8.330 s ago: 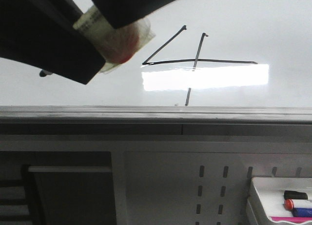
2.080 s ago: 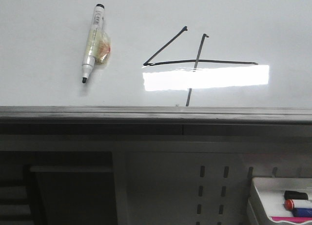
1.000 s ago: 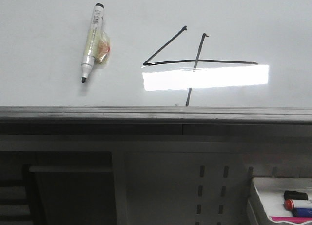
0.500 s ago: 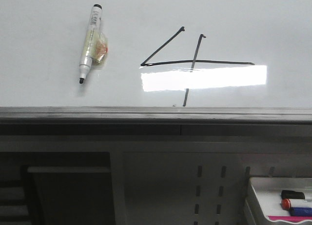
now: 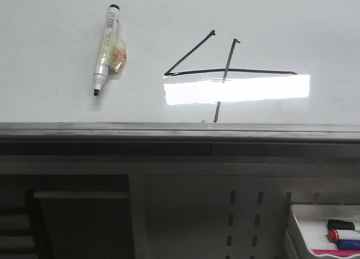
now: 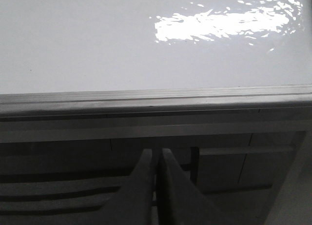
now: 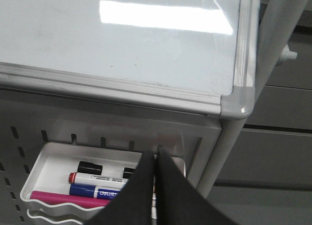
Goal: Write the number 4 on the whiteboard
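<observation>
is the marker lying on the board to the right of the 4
No, the marker lies left of the number 4 on the whiteboard.

whiteboard [image 5: 50, 101]: top and both sides cut by frame in front view; only a corner region shows in right wrist view
number 4 [image 5: 225, 73]: vertical stroke washed out where it crosses the glare patch
marker [image 5: 105, 48]: label print too small to read
tray [image 5: 298, 214]: cut by right and bottom edges in front view; its pens partly hidden behind right gripper [image 7: 155, 156] in wrist view

Bright rectangular glare on whiteboard [image 5: 56, 101]
</observation>
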`<state>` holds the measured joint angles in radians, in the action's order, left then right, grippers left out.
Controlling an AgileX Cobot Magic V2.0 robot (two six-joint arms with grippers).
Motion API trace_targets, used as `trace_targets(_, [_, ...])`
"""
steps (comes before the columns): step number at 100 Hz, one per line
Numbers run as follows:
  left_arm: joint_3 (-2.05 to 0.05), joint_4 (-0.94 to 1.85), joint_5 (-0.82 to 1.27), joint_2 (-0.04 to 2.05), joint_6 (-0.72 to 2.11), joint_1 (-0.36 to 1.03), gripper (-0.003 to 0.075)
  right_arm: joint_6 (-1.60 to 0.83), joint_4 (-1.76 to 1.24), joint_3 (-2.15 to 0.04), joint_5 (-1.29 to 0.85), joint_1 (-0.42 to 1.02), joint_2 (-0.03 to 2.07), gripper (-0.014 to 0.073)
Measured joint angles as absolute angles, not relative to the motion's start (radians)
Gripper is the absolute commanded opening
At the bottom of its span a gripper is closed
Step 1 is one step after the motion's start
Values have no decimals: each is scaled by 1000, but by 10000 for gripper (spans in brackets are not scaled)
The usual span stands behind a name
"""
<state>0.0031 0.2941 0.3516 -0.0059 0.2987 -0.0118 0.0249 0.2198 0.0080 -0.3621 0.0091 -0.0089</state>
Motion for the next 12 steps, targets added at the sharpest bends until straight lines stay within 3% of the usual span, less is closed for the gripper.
trace_targets(12, [3,294,352,-6,299,-12,-20,25,220,8,-362,9,-9,-43])
